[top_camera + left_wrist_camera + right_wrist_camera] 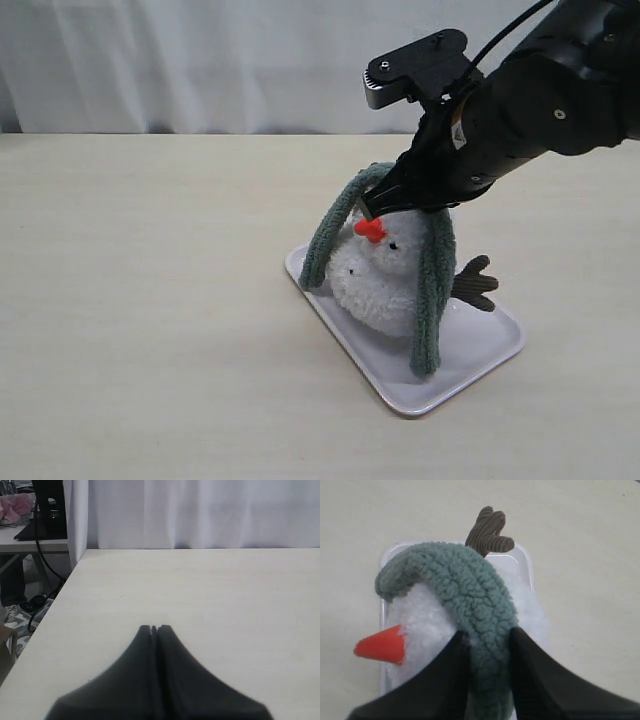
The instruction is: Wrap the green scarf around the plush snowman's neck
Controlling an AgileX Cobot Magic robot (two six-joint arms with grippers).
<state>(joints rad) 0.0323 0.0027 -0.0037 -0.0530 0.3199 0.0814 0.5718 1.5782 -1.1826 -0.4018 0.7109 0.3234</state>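
The plush snowman (pixel 385 275), fluffy white with an orange nose (pixel 369 229) and a brown twig arm (pixel 475 283), sits on a white tray (pixel 470 350). The green scarf (pixel 436 290) is draped over its head, one end hanging down each side. My right gripper (pixel 385 195) is right above the head, closing on the scarf's middle. In the right wrist view the scarf (pixel 470 585) runs between the two black fingers (pixel 442 675), over the white plush (pixel 427 615) and beside the nose (pixel 382 644). My left gripper (pixel 154 628) is shut over bare table, holding nothing.
The tray (pixel 522 560) lies slanted on a pale wooden table (pixel 150 300). A white curtain (pixel 200 60) hangs behind the table. In the left wrist view the table's edge (pixel 55 600) shows, with cables and a stand beyond it.
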